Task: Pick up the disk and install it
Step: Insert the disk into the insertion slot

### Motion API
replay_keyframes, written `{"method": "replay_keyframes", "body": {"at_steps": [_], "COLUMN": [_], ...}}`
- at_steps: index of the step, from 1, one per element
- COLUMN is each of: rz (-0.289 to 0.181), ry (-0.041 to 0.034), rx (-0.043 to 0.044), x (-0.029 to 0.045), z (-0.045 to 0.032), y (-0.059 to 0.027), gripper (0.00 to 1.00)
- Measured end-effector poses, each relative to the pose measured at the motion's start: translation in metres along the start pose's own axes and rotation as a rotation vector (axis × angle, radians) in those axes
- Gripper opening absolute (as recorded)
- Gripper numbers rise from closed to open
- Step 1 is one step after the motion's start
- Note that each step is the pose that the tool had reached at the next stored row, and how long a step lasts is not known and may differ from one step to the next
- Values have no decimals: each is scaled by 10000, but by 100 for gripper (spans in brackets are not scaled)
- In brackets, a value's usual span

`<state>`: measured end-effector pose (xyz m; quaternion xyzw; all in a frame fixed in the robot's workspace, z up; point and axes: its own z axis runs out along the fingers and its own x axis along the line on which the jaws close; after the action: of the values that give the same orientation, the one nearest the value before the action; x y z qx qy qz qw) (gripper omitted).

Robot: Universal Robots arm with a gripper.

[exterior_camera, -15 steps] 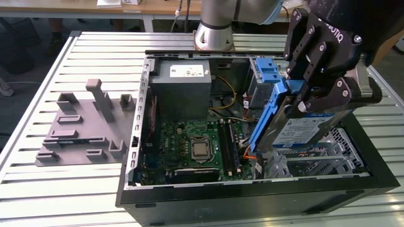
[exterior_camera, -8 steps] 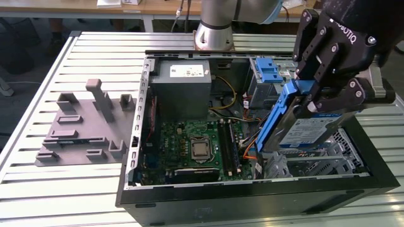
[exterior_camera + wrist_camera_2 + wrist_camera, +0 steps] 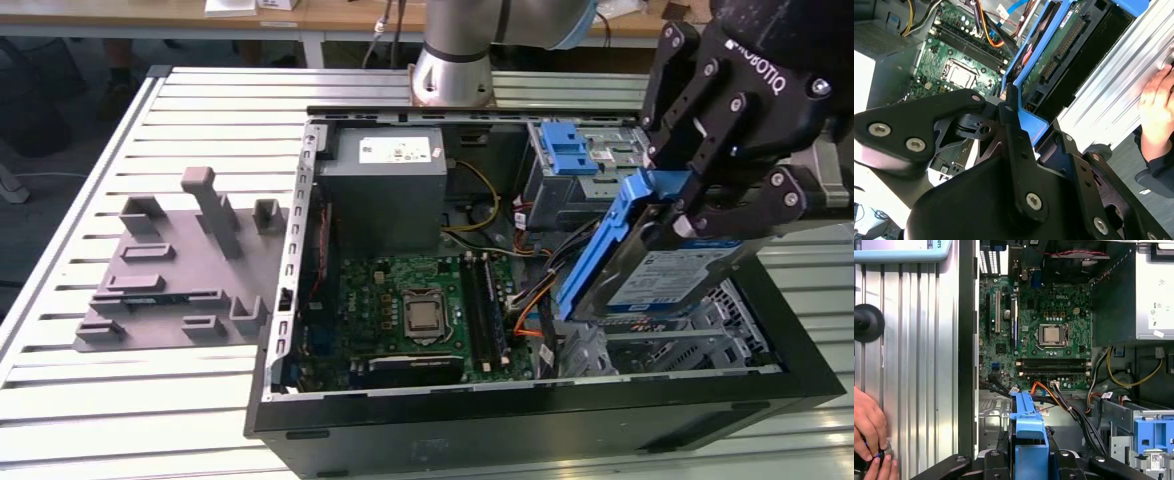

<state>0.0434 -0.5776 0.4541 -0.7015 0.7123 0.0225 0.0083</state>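
- The arm (image 3: 454,50) rises from its base at the far edge of the desk (image 3: 134,420) and reaches over the open computer case (image 3: 534,410) toward the exterior view's right.
- The end effector (image 3: 701,200) hangs above the case's right side, angled downward. Its jaws are closed onto the upper end of the disk (image 3: 663,275).
- The disk is held clear of any surface and is steeply tilted. Its label faces the exterior view's right and its blue frame edge faces the motherboard (image 3: 400,310).
- In the second wrist view a black finger (image 3: 1014,135) presses against the blue frame, and the disk's green circuit side and connector are visible.
- Count:
  - one arm, one end effector and one disk
  - one case, one motherboard and one power supply (image 3: 380,170)
  - one grey holder plate (image 3: 154,300)
  - one blue latch (image 3: 571,150)
- The holder plate lies on the desk at the exterior view's left, right beside the case.
- The disk's lower end dips inside the case rim, above the metal drive cage (image 3: 694,345). Orange and black cables (image 3: 534,300) run just beside it.
- The blue latch sits on the bay behind the disk, near the case's far wall.
- A person's hand (image 3: 868,422) rests on the slatted desk outside the case wall in the first wrist view.
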Motion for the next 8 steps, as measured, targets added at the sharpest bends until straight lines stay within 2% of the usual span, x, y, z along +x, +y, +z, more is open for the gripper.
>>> {"method": "replay_keyframes", "body": {"at_steps": [8], "rz": [0], "ry": [-1], "rx": [-1], "x": [-2], "z": [2], "y": [-121], "gripper": [36]}}
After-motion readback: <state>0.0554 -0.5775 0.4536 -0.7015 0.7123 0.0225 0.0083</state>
